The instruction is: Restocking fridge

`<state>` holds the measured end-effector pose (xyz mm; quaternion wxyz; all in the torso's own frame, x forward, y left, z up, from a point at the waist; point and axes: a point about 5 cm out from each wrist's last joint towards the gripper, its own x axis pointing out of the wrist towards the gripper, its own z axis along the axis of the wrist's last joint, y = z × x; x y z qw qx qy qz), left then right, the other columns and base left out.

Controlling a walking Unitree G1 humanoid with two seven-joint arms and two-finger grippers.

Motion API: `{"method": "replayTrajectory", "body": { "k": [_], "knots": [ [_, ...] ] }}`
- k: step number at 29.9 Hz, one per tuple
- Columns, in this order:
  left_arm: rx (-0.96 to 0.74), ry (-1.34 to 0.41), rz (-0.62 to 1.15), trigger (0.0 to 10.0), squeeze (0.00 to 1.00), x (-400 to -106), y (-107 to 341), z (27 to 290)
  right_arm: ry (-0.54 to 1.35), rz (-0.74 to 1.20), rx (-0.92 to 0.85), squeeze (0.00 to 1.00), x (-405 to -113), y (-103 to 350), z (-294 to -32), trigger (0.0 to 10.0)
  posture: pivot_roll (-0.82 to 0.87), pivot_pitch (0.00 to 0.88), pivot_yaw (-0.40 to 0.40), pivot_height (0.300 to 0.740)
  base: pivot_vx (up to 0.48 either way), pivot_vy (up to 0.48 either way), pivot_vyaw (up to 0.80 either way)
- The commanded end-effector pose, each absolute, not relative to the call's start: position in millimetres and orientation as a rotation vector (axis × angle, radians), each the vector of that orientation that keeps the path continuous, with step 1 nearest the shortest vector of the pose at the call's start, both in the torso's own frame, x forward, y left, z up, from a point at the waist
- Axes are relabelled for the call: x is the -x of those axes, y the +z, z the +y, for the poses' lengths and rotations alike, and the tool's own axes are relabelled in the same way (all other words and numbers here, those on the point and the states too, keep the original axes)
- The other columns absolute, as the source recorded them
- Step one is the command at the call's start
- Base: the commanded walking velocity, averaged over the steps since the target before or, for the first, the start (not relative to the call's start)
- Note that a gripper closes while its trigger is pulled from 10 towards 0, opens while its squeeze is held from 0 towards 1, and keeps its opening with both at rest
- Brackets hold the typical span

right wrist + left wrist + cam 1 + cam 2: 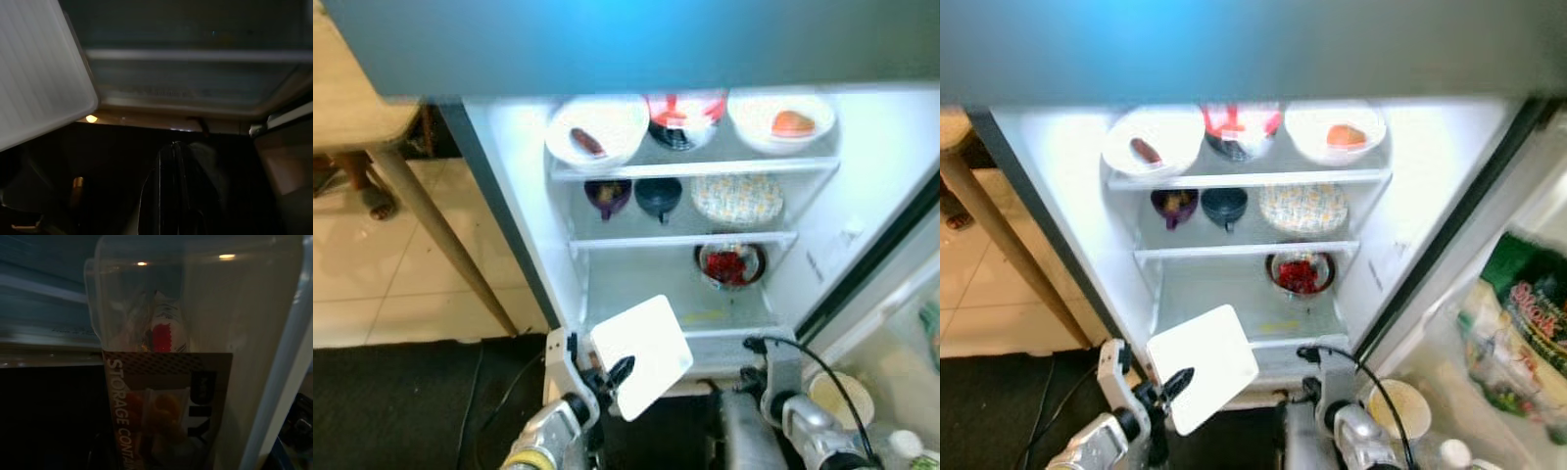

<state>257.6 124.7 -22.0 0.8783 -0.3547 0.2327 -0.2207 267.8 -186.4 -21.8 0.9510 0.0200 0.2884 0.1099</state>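
The fridge (558,255) stands open in front of me, its shelves lit. My left gripper (619,373) is shut on a clear storage container with a white lid (641,354), held tilted just before the bottom shelf's front edge. In the left wrist view the container (195,333) is very close; a label reading "STORAGE CONTAINER" and some red and white food show through its wall. My right gripper (176,191) hangs low below the fridge opening with its black fingers pressed together and nothing between them. Its silver arm (795,411) shows at the lower right.
Top shelf: a white bowl with a brown piece (597,132), a red-topped container (683,116), a white bowl with orange food (781,122). Middle: purple cup (607,194), dark cup (658,196), patterned plate (736,198). Bottom: bowl of red food (731,264). Wooden table (352,98) at left; door shelf with green packet (1518,323) at right.
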Motion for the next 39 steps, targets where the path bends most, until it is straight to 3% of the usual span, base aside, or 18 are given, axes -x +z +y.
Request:
{"method": "replayTrajectory", "body": {
  "k": [1,16,21,25,30,39],
  "knots": [
    [0.758,-0.475,0.437,10.0,0.0,-262.5,-16.1,121.7,0.226,0.579,-0.05,0.0,-266.5,-22.6,-185.0,10.0,-0.07,0.194,0.025,0.565,0.0,0.0,0.0],
    [0.82,-0.399,0.233,10.0,0.0,-286.8,9.0,131.4,0.293,0.505,-0.085,0.0,-276.9,-11.9,-170.9,10.0,-0.06,0.223,0.032,0.51,0.0,0.0,0.0],
    [0.902,-0.367,0.123,10.0,0.0,-303.9,28.5,141.2,0.336,0.423,-0.105,0.0,-286.2,0.4,-160.0,10.0,-0.07,0.271,0.052,0.48,0.0,0.0,0.0],
    [0.911,-0.367,0.118,10.0,0.0,-304.7,29.6,141.7,0.341,0.412,-0.104,0.0,-287.3,2.1,-159.1,10.0,-0.07,0.271,0.052,0.475,0.0,0.0,0.0],
    [1.0,-0.405,0.095,10.0,0.0,-309.7,36.5,135.9,0.382,0.298,-0.1,0.0,-296.8,23.1,-151.6,10.0,-0.11,0.354,0.068,0.455,0.0,0.0,0.0],
    [1.048,-0.309,0.1,10.0,0.0,-316.2,37.9,127.9,0.439,0.183,-0.123,0.0,-294.2,44.5,-140.1,10.0,-0.14,0.417,0.072,0.43,0.0,0.0,0.0]
  ]
}}
